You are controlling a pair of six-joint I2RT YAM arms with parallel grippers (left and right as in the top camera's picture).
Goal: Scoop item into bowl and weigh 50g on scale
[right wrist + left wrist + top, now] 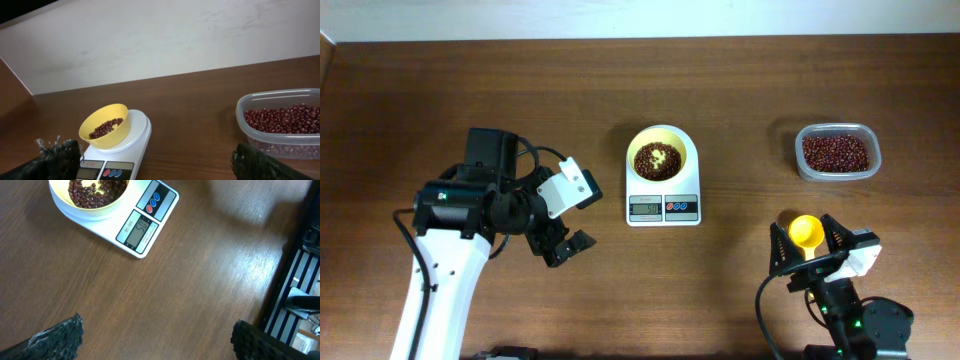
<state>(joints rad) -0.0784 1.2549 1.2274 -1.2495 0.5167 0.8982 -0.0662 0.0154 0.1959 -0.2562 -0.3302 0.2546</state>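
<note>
Both my grippers are released. My left gripper holds nothing. My right gripper is open above the scoop without pinching it. The bowl of beans sits on the scale, ahead and right of my left fingers and ahead and left of my right. Standing apart from it, I judge, lets the scale read true.

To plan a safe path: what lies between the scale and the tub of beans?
Nothing: the overhead view shows bare tabletop between scale and tub.
</note>
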